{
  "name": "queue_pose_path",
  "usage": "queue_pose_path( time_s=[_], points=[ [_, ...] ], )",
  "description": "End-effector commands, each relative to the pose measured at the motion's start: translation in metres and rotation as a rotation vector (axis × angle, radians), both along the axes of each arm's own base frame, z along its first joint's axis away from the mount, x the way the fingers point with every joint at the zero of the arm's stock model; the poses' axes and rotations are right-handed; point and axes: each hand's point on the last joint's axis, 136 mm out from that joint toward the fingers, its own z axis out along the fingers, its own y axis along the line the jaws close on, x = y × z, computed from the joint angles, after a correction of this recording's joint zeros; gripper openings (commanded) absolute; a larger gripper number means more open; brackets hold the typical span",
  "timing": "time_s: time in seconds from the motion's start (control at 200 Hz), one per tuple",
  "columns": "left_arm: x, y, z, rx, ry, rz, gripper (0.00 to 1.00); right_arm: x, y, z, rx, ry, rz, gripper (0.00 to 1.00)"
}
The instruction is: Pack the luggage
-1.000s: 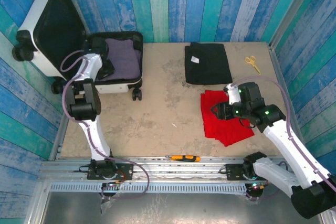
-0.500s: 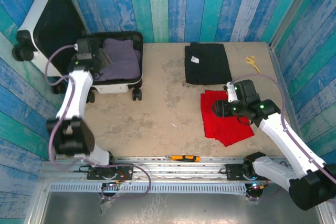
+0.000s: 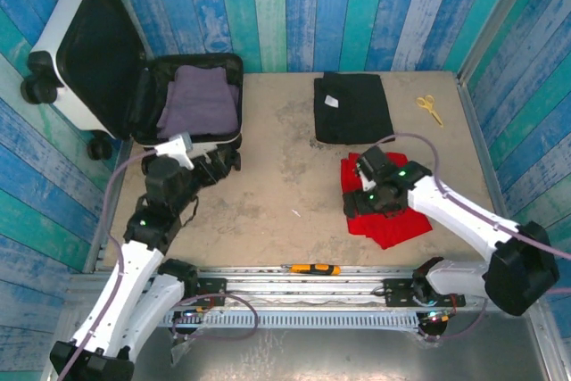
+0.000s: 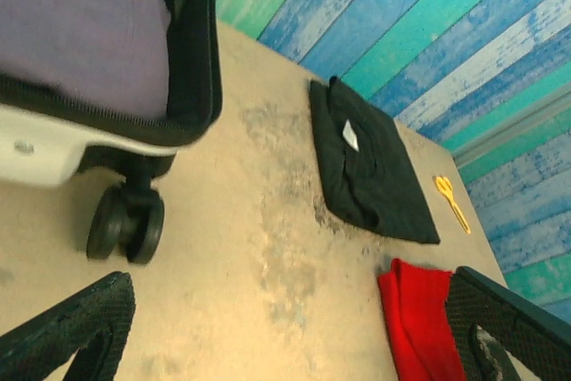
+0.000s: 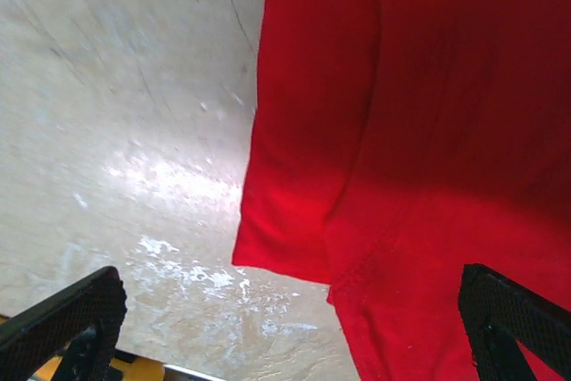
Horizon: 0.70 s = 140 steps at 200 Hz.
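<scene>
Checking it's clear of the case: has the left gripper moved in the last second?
Yes: the left gripper came out of the luggage, nearward, past its front wall.

No legible text — white tag [image 4: 350,136] unreadable.

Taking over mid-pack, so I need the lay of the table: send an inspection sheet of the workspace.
Surface: worn beige tabletop, scuffed.
Job's things: white hard-shell suitcase open, folded purple garment inside; folded black garment and red cloth on the tabletop.
Clutter: yellow-handled scissors far right; orange utility knife on the near rail.
Hands: left hand open, empty, beside the suitcase's wheel; right hand open over the red cloth's edge.
Cables: purple cable along each arm, loose.
Surroundings: blue and teal plank walls.
</scene>
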Motion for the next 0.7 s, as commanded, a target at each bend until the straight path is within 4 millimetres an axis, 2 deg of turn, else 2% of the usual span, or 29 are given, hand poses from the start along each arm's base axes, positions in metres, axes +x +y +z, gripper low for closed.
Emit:
queue_pose_path(
  time_s=[0.0, 0.145, 0.235, 0.31, 0.366, 0.431, 0.506, 0.631, 0.696],
  points=[
    [-0.010, -0.007, 0.016, -0.076, -0.064, -0.041, 0.93, -0.013, -0.012, -0.026, -0.132, 0.063, -0.049, 0.99],
    [-0.014, -0.009, -0.015, -0.073, 0.019, -0.053, 0.93, -0.008, -0.010, -0.043, -0.232, 0.087, -0.028, 0.96],
    [-0.018, -0.012, -0.031, -0.091, 0.057, -0.066, 0.93, -0.002, -0.005, -0.049, -0.252, 0.089, -0.017, 0.88],
    [-0.021, -0.013, -0.038, -0.101, 0.070, -0.072, 0.93, 0.004, 0.001, -0.053, -0.248, 0.083, -0.012, 0.76],
    [-0.024, -0.013, -0.040, -0.105, 0.072, -0.077, 0.93, 0.011, 0.010, -0.055, -0.225, 0.071, -0.001, 0.58],
    [-0.028, -0.012, -0.041, -0.099, 0.071, -0.077, 0.93, 0.021, 0.024, -0.054, -0.180, 0.049, 0.007, 0.40],
    [-0.031, -0.012, -0.039, -0.114, 0.062, -0.083, 0.93, 0.033, 0.048, -0.050, -0.108, 0.025, 0.031, 0.30],
    [-0.034, -0.014, -0.039, -0.126, 0.065, -0.096, 0.93, 0.054, 0.087, -0.046, -0.021, 0.028, 0.048, 0.26],
    [-0.034, -0.015, -0.042, -0.134, 0.072, -0.100, 0.93, 0.068, 0.107, -0.042, 0.020, 0.026, 0.047, 0.31]
  ],
)
